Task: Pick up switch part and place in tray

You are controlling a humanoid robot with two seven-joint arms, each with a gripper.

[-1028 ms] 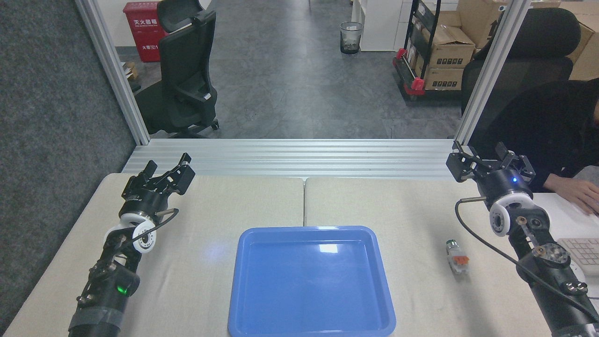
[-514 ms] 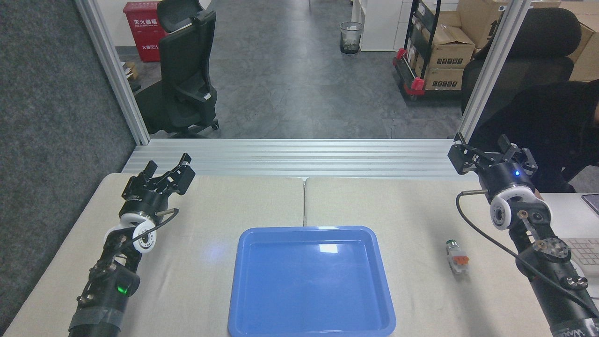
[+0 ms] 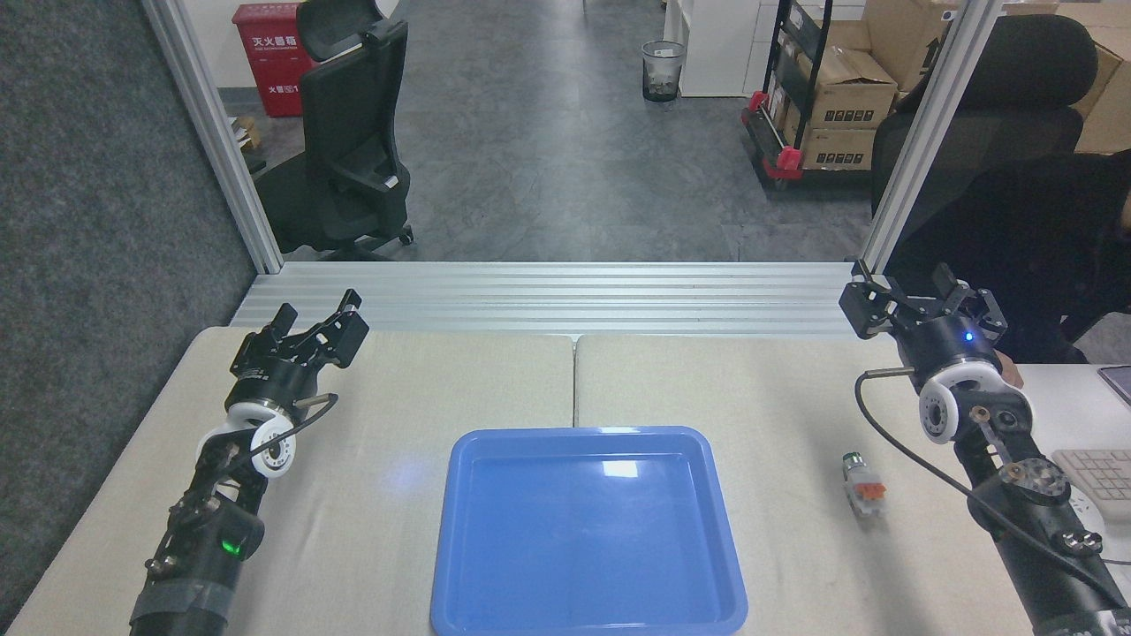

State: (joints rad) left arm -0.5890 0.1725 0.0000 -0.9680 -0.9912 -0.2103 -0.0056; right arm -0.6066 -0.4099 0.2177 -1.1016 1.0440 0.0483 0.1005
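Observation:
The switch part (image 3: 862, 485) lies on the beige table right of the tray, white body with an orange piece and a dark green cap pointing away from me. The blue tray (image 3: 587, 530) sits at the table's front centre with nothing in it. My right gripper (image 3: 919, 299) hangs open over the table's far right edge, well behind the switch part and holding nothing. My left gripper (image 3: 316, 325) stands open at the far left of the table, far from both, with nothing between its fingers.
A white keyboard (image 3: 1094, 468) lies at the right edge beside my right arm. A person in dark clothes (image 3: 1043, 238) sits behind the right frame post (image 3: 919, 141). An aluminium rail (image 3: 565, 296) borders the table's far edge. A black office chair (image 3: 353, 132) stands beyond.
My right gripper has stayed in place. The person's hand at the right edge has withdrawn from the table. The left arm, tray and switch part have not moved.

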